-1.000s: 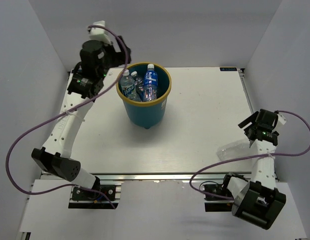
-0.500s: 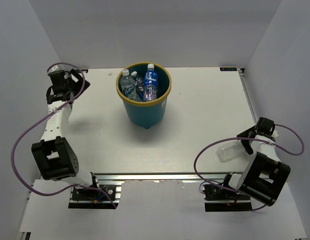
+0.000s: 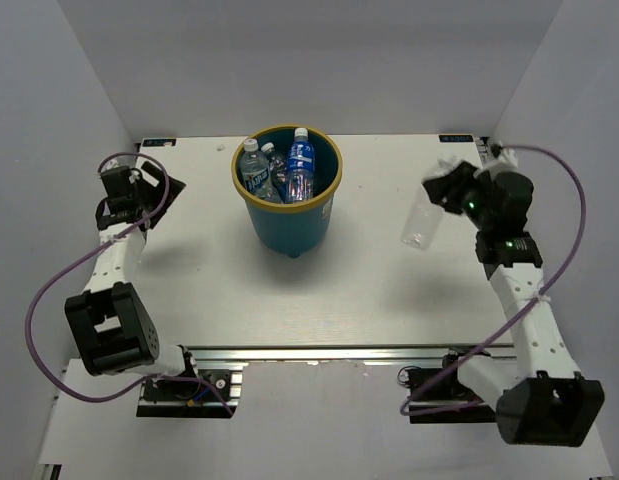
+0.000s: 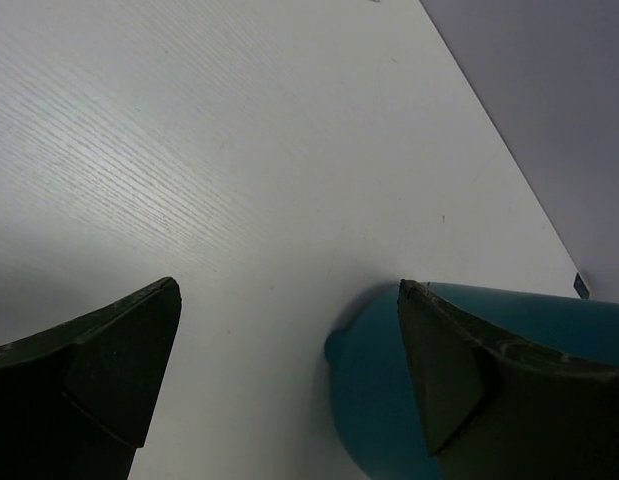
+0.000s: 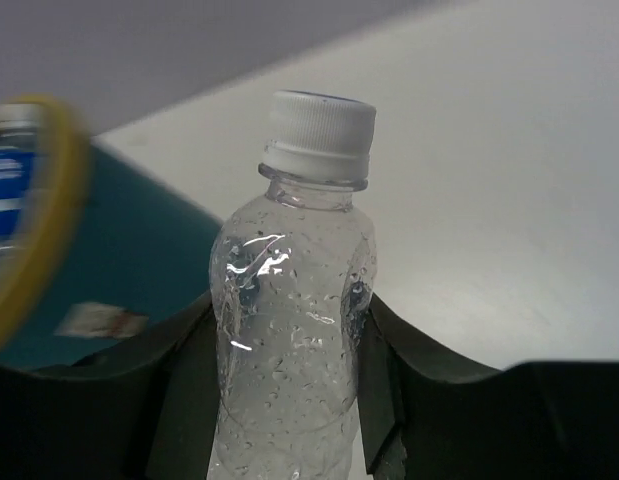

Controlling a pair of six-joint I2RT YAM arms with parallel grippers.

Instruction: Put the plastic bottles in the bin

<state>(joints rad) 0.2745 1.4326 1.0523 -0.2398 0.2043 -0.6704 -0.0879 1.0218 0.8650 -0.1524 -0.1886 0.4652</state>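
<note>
The teal bin (image 3: 311, 225) with a yellow-tan rim stands at the back middle of the table. Three plastic bottles lie inside it, among them one with a blue label (image 3: 301, 163) and one with a green-white label (image 3: 254, 172). My right gripper (image 3: 441, 192) is shut on a clear, label-less bottle (image 3: 419, 222) with a white cap, held in the air to the right of the bin. The right wrist view shows that bottle (image 5: 289, 300) between the fingers (image 5: 184, 350), with the bin (image 5: 109, 250) to its left. My left gripper (image 3: 161, 190) stands open and empty left of the bin (image 4: 379, 400).
Grey walls enclose the white table (image 3: 389, 290) on the left, back and right. The arms' bases and purple cables sit along the near edge.
My right gripper closed on the clear bottle at the near right of the table and lifted it up and back toward the bin. The left arm swung away from the bin to the left side.
</note>
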